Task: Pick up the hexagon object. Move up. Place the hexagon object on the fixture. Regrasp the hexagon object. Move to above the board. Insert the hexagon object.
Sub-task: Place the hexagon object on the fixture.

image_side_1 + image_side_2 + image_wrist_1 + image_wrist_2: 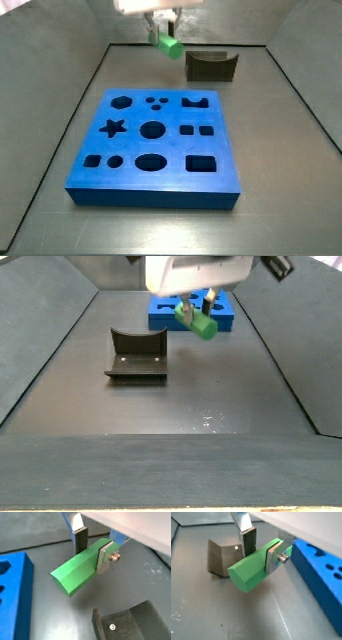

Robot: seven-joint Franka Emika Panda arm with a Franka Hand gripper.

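The green hexagon object (79,571) is clamped between my gripper's fingers (91,547) and hangs in the air; most of its length sticks out past the pads. It shows in the same way in a wrist view (254,569). In a side view my gripper (166,32) holds it (171,45) high, to the left of the dark fixture (210,66) and beyond the blue board (156,146). In a side view the hexagon object (201,324) hangs between the fixture (136,356) and the board (226,318). The fixture's notch holds nothing.
Dark walls enclose the grey floor on all sides. The fixture (130,624) and board (15,594) lie below my gripper in a wrist view; they also show in a wrist view as the fixture (223,557) and the board (321,572).
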